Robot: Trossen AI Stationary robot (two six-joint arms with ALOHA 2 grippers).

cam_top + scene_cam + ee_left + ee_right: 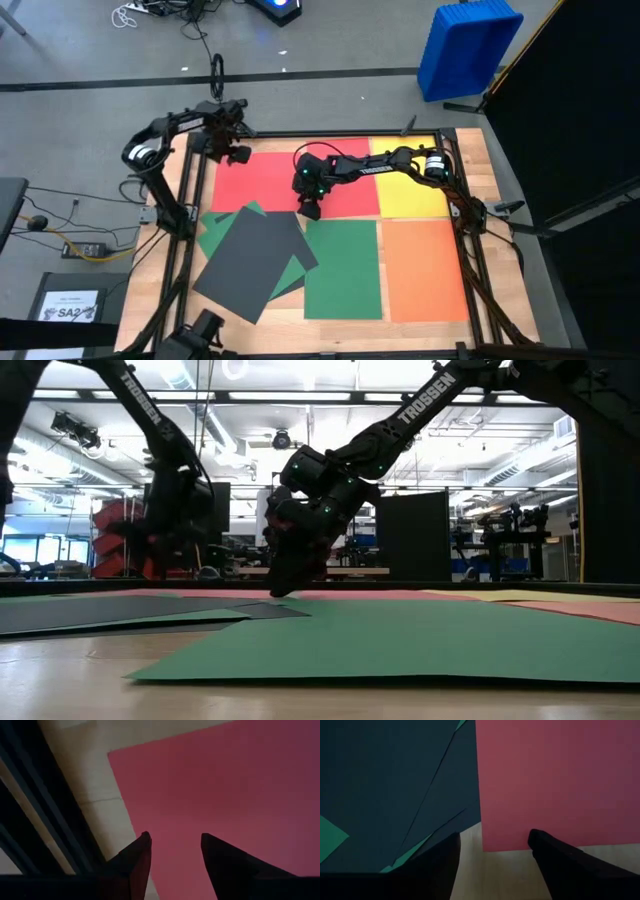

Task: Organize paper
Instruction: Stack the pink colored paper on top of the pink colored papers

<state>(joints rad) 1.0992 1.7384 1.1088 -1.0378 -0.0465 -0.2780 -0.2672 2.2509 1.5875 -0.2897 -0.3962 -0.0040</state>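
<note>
Wooden boards inside a black frame make up our work surface (425, 330), with a blue bin (468, 48) on the grey floor beyond it.

Our right gripper (309, 209) hangs with its fingers spread and nothing between them, low over the near edge of the red sheet (270, 180), which we take as our landmark. In the right wrist view the fingers (440, 865) straddle a bare strip of wood just off that sheet's corner, with the dark grey sheets (385, 785) right beside it.

Our left gripper (236, 154) is moving at the red sheet's far left corner, fingers parted and empty; its wrist view shows the red corner (210, 795) just ahead of the fingertips.

Outward from the red sheet: a second red sheet lies on its right with yellow beyond that, a green sheet (343, 268) just below it, orange (425, 270) diagonally across. The untidy part is below and left of it, where dark grey sheets (250, 265) lie skewed over green ones (215, 232).

To do this step well, we judge the right gripper should settle on the nearest grey corner, pinch only the top sheet, and slide it flat rather than lift, so the thin paper neither buckles nor drags the red sheet out of line.
</note>
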